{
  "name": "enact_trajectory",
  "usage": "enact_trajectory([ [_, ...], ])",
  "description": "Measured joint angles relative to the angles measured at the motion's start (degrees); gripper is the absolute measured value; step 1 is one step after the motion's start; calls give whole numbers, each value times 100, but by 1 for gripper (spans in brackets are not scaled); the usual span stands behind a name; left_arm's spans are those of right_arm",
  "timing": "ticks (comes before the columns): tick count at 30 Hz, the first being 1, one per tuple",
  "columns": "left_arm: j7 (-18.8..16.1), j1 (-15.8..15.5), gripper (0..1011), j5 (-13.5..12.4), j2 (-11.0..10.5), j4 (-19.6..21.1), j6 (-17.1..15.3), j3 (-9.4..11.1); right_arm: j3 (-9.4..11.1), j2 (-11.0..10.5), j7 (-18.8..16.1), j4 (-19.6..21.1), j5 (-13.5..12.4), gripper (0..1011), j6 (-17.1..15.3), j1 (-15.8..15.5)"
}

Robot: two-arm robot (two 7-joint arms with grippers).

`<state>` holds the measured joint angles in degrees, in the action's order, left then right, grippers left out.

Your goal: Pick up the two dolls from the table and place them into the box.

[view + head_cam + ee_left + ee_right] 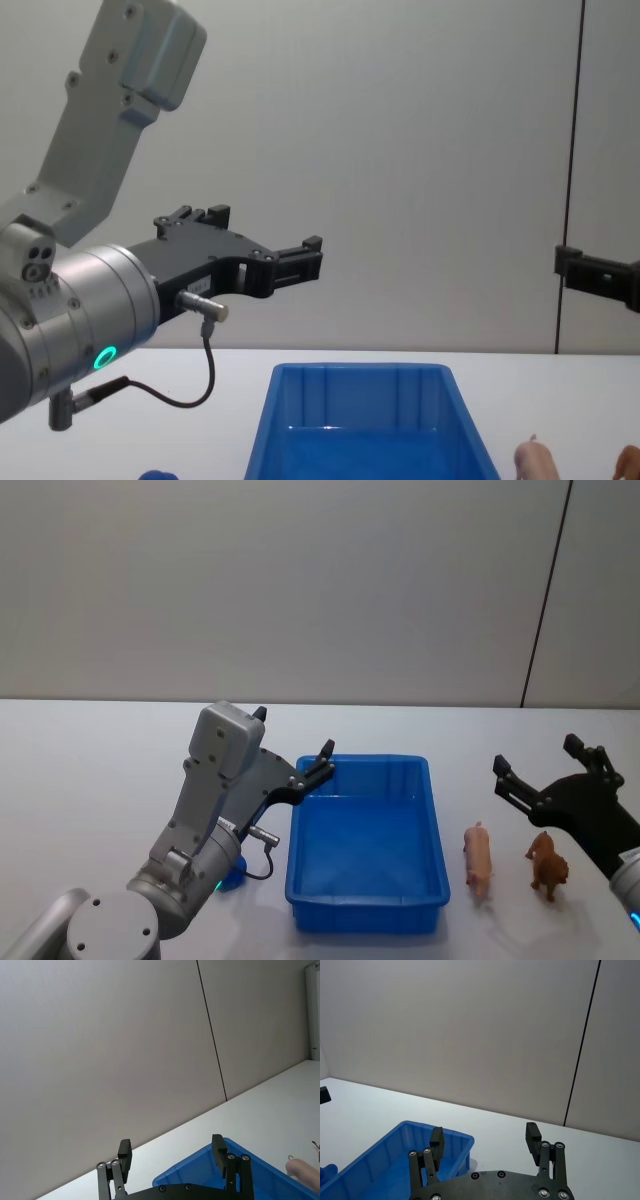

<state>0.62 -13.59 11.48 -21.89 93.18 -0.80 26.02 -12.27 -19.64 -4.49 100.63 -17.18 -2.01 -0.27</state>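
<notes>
Approach looks like the step in hand: the box [367, 845] is bare inside and both dolls lie on the table [90, 780]. The right gripper [535, 757] hangs in the air with its fingers spread wide and nothing between them. The pink doll [479, 858] lies below it, nearer the robot and toward the box side. Its length runs roughly along the box's wall, just apart from it. A brown toy animal [548, 865] stands almost under the gripper's palm, near the pink doll but not touching it. The left gripper [171, 1152] is raised over the box's far corner, likewise spread and empty. The blue doll [230, 876] sits low behind it, on the side away from the box, mostly hidden by the left arm.

To do this well, the right gripper should draw back toward the robot and the box until it is over the pink doll. It should then turn so the fingers straddle the narrow body across, not end to end. On the way down, the outer finger belongs in the gap between doll and brown animal, so the animal is not nudged.
</notes>
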Motion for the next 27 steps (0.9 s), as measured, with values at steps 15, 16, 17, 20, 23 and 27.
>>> enact_trajectory([
  [15, 0, 0, 1002, 0, 0, 0, 0, 0, 232, -196, 13, -110, -269, 1003, -630, 69],
  [16, 0, 0, 1002, 0, 0, 0, 0, 0, 248, -210, 25, -120, -278, 1003, -673, 72],
  [17, 0, 0, 1002, 0, 0, 0, 0, 0, 259, -220, 35, -128, -287, 1003, -725, 75],
  [20, 0, 0, 1002, 0, 0, 0, 0, 0, 303, -260, 87, -168, -304, 1003, -907, 87],
  [23, 0, 0, 1002, 0, 0, 0, 0, 0, 338, -294, 125, -221, -310, 1003, -1081, 103],
  [27, 0, 0, 1002, 0, 0, 0, 0, 0, 370, -319, 161, -317, -313, 1003, -1331, 128],
])
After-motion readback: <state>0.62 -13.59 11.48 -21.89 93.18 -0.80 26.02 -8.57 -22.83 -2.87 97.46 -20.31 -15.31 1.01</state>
